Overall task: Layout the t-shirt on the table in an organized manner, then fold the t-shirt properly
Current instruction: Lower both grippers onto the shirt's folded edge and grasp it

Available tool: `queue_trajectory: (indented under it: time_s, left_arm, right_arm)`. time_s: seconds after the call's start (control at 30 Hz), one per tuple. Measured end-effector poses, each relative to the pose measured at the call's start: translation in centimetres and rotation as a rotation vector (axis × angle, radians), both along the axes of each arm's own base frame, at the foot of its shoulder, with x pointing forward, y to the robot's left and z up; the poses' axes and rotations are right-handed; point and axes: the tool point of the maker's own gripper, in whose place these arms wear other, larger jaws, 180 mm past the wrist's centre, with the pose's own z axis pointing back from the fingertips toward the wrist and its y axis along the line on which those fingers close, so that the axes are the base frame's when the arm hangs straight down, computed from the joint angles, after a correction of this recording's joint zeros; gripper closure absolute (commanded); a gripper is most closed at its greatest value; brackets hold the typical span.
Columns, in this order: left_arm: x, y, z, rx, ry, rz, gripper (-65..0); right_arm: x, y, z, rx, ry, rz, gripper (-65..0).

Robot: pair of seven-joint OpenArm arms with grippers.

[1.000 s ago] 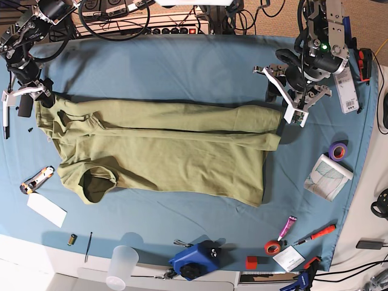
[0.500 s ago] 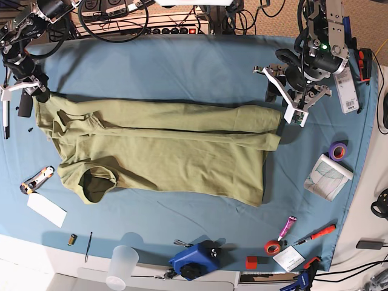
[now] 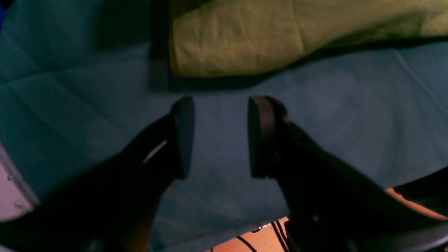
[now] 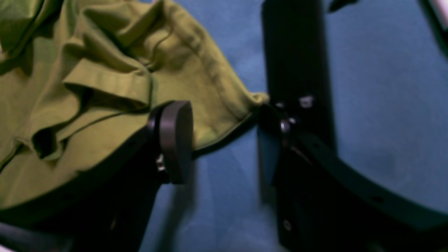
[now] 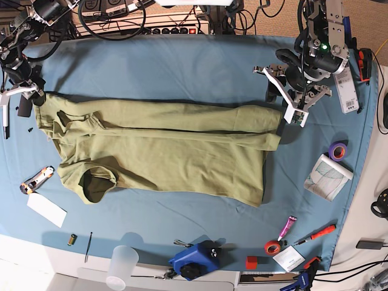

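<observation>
The t-shirt (image 5: 163, 148) lies flat across the middle of the table (image 5: 182, 66), its long axis running side to side in the base view, with a sleeve opening (image 5: 94, 185) toward the near-left and the hem at the right end. Its upper portion is folded over along a lengthwise crease, and the sleeve area at the left end is bunched into ridges.

The right gripper (image 4: 224, 143) sits at the shirt's far-left corner. In the right wrist view its jaws stand apart, one pad (image 4: 175, 140) over the green cloth, the other finger beside the pointed tip of the fabric edge; nothing is pinched between them. The left gripper (image 3: 218, 138) hovers off the shirt's far-right corner, jaws parted to a moderate gap with only bare teal cloth between them; the shirt corner lies just beyond the fingertips (image 3: 183, 136).

Bare table stretches behind the shirt to the far edge, and a narrower strip runs in front of it. Small items ring the shirt: a utility knife (image 5: 36, 179) and white card (image 5: 46, 210) near-left, a clear plastic cup (image 5: 122, 267) and blue tool (image 5: 194, 259) at the front edge, a red-handled screwdriver (image 5: 316, 234), tape rolls (image 5: 337, 150) and a folded packet (image 5: 327, 176) at the right. Cables and power strips crowd the far side.
</observation>
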Motion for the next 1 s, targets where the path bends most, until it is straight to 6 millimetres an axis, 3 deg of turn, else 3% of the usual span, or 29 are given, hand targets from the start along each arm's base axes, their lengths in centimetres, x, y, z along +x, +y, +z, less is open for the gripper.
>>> queue_trajectory:
  time_s: [0.4, 0.57, 0.67, 0.8, 0.93, 1.0]
  left_arm:
    - [0.0, 0.0, 0.0, 0.0, 0.0, 0.0, -25.8]
    - [0.7, -0.6, 0.8, -0.046, -0.053, 0.001, -25.8]
    - [1.7, -0.9, 2.0, -0.081, -0.133, 0.009, -25.8]
    - [2.0, -0.9, 2.3, -0.086, -0.152, 0.012, -25.8]
    - [1.8, -1.8, 2.3, -0.128, -0.14, 0.023, -25.8]
    - [1.8, -2.7, 2.4, -0.165, -0.14, 0.022, -29.1]
  right_arm:
    - [0.8, 0.6, -0.8, -0.019, -0.003, -0.012, -30.0]
    - [1.9, 0.8, -0.1, -0.017, -0.036, -0.012, -21.7]
    - [2.0, 0.8, 0.0, -0.018, -0.039, -0.008, -20.8]
    - [2.0, 0.9, -0.2, -0.011, -0.028, -0.004, -9.8]
    - [1.9, 1.0, -0.3, -0.009, -0.022, -0.002, -8.5]
    - [1.9, 1.0, -0.3, -0.009, -0.022, -0.001, -8.5]
